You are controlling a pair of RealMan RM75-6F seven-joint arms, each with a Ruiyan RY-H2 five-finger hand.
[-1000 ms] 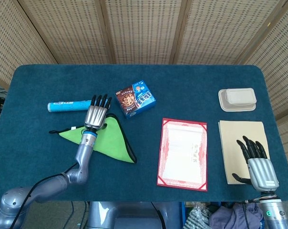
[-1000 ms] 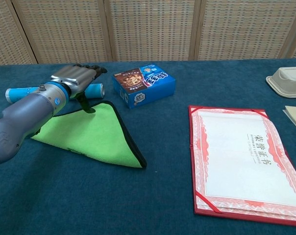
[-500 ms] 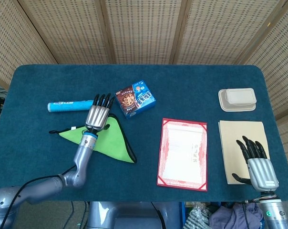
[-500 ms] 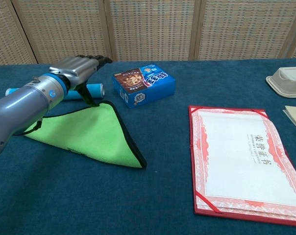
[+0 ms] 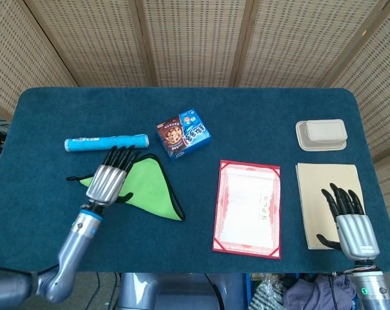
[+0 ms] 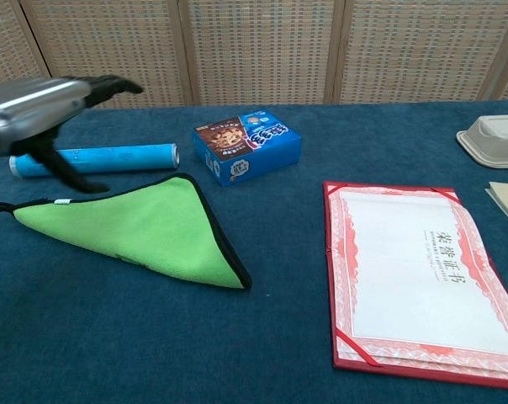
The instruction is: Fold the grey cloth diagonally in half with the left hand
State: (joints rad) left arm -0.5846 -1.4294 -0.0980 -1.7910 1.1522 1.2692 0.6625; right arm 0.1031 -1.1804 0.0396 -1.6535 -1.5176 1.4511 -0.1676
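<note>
hovering open and empty, left hand (image 5: 108,181) above folded cloth (image 6: 145,229), blue tube (image 6: 98,158) and cookie box (image 6: 246,144) behind.

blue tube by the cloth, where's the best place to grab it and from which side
Probably mid-length, from above. The blue cylindrical tube lies flat on the table, its long axis left to right, so fingers can close across its narrow width. The folded green cloth lies just in front, so a low frontal approach risks disturbing it.

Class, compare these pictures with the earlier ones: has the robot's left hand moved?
Yes. The left hand has drawn back from the blue tube, toward the table's near edge, leaving the folded cloth.
</note>
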